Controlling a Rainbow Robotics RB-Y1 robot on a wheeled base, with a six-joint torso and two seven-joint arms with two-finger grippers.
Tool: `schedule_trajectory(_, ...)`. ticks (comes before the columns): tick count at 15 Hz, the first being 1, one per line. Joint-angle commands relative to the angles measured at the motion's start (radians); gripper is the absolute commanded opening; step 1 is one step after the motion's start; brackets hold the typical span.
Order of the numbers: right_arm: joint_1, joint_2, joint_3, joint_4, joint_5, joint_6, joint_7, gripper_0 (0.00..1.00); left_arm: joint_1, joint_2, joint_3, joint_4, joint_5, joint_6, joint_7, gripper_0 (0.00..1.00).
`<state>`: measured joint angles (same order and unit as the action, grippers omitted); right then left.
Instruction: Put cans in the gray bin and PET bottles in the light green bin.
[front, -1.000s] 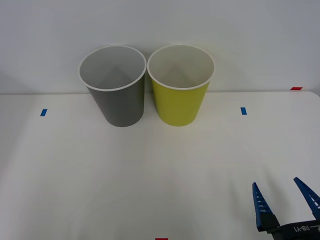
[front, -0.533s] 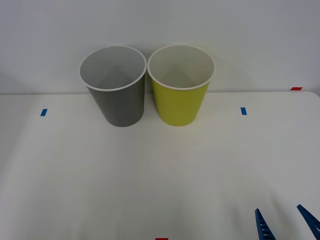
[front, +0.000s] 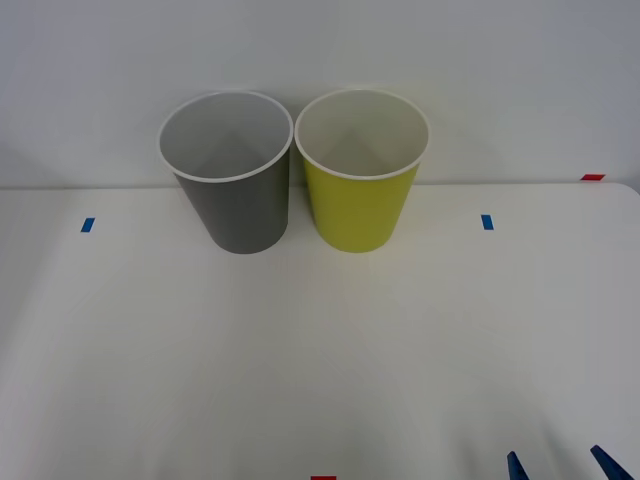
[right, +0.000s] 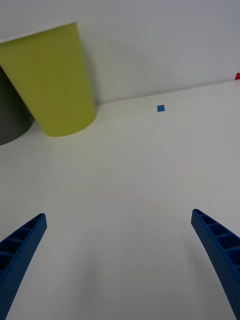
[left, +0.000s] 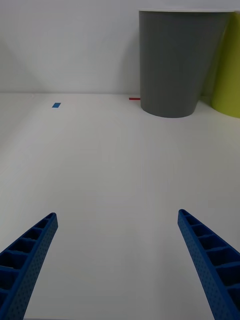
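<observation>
Right gripper (front: 560, 466) has slid down to the lower-right frame edge, fingers wide apart, empty; left gripper (left: 120, 260) also open and empty. Tall dark-gray plastic bin (front: 232, 170) and yellow-green plastic bin (front: 362, 170) touch at upper centre, so a careless drop could land in the wrong one.

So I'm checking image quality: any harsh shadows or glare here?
Front view: even light, soft shadows inside the gray bin and green bin. Right wrist view: faint shadow on the table, no glare. Left wrist view: likewise soft.

white table (front: 300, 380) with small blue and red tape marks, plain white wall (front: 500, 60)
</observation>
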<state>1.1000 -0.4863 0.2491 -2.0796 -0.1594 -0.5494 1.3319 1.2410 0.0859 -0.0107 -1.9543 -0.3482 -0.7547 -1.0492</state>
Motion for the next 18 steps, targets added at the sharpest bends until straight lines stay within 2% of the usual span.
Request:
schedule_trajectory(1, 0.017, 0.000, 0.001, 0.001, 0.017, -0.001, -0.011, 1.00, 0.000, 0.000, 0.000, 0.000, 0.000, 0.000, 0.000, 0.82)
schedule_trajectory(18, 0.023, 0.000, -0.002, 0.001, 0.027, -0.001, -0.022, 1.00, 0.000, 0.000, 0.000, 0.000, 0.000, 0.000, 0.000, 0.82)
